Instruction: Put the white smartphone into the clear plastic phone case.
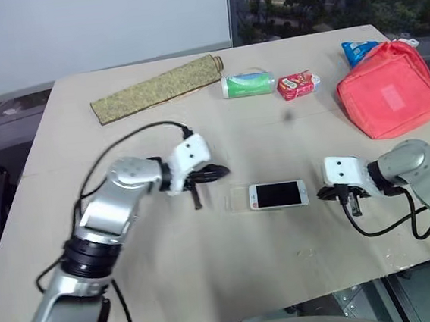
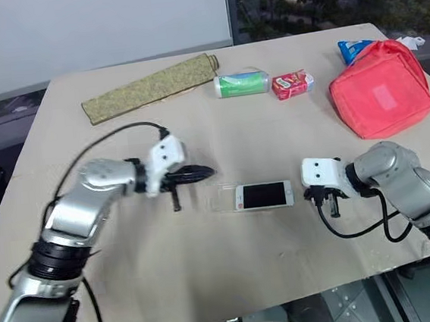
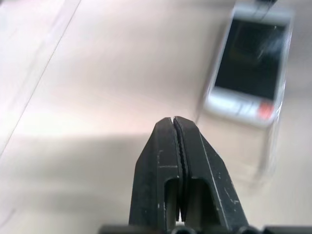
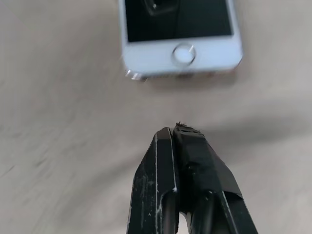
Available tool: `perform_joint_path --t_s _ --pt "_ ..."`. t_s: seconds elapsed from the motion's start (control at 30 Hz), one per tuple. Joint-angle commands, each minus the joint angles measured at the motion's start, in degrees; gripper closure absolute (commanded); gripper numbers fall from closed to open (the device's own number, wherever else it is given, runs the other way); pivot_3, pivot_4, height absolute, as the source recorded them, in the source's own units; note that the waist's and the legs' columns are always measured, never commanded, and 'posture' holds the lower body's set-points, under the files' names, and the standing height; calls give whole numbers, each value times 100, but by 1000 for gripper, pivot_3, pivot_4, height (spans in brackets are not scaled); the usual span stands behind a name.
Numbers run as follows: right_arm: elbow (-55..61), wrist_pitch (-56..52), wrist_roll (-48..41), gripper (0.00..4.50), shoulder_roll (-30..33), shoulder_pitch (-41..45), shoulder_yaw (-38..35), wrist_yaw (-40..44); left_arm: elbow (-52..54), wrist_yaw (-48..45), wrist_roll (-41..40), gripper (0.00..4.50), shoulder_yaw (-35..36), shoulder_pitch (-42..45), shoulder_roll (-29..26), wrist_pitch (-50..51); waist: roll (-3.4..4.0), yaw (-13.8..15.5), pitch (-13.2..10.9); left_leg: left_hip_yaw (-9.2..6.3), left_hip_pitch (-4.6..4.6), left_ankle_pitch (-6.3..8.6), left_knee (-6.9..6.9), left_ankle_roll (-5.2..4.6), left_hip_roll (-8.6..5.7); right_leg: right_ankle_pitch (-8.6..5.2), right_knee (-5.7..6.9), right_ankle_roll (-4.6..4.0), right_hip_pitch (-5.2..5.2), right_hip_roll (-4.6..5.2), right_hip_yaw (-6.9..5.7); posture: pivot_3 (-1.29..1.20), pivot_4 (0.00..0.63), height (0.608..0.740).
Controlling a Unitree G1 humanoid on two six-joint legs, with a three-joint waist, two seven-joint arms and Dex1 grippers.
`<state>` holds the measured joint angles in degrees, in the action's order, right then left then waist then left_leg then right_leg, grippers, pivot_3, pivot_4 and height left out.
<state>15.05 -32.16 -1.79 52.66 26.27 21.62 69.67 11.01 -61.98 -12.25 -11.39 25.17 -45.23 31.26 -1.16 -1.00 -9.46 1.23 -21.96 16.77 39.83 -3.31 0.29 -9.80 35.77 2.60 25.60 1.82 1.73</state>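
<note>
A broad, matte beige desk (image 1: 174, 287) stands before a white wall panel and a dark window with foliage behind. At its far right sits a soft red fabric pouch (image 1: 386, 91); a long, flat olive textured roll (image 1: 158, 88) lies at the far edge, with a green-and-white cylindrical packet (image 1: 248, 84) and a small red snack packet (image 1: 297, 84) beside it. The white smartphone (image 1: 278, 194) lies flat mid-desk, screen up, overlapping the clear plastic phone case (image 1: 239, 199), whose edge projects leftward. The left end effector (image 1: 203, 175) and right end effector (image 1: 341, 193) flank it, both fully closed and empty.
</note>
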Motion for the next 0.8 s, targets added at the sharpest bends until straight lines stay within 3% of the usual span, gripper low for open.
perform_joint_path --t_s 0.03,0.13,0.3,0.47,0.8 --pt "42 83 52 4441 -52 123 3 17 127 -279 -57 4500 61 -262 -355 77 -2 20 -3 -2 -2 0 0 0 -1 0 -3 -2 1 2 -2 0 150 740" --pt "22 99 90 4441 -87 138 28 41 252 -315 21 4500 -130 -448 -427 53 -3 73 -6 -8 -13 0 0 0 -5 2 -13 -4 3 15 -13 0 150 740" --pt "179 -26 95 4441 -238 132 92 35 176 -6 333 4500 -731 -322 253 -23 -6 149 -5 -2 -13 0 4 0 -18 0 -18 2 -4 29 -10 0 150 740" --pt "178 -218 157 4441 -624 247 178 -186 101 114 302 4500 -893 -14 902 16 -6 169 -5 -6 -7 0 5 0 -18 4 -7 -5 -7 20 -11 0 150 740" --pt "178 -407 358 4441 -1242 281 151 -721 102 -161 394 4500 -1008 43 803 55 -10 -5 -2 -2 12 -6 6 8 -5 2 10 -1 -11 5 -6 0 150 740"
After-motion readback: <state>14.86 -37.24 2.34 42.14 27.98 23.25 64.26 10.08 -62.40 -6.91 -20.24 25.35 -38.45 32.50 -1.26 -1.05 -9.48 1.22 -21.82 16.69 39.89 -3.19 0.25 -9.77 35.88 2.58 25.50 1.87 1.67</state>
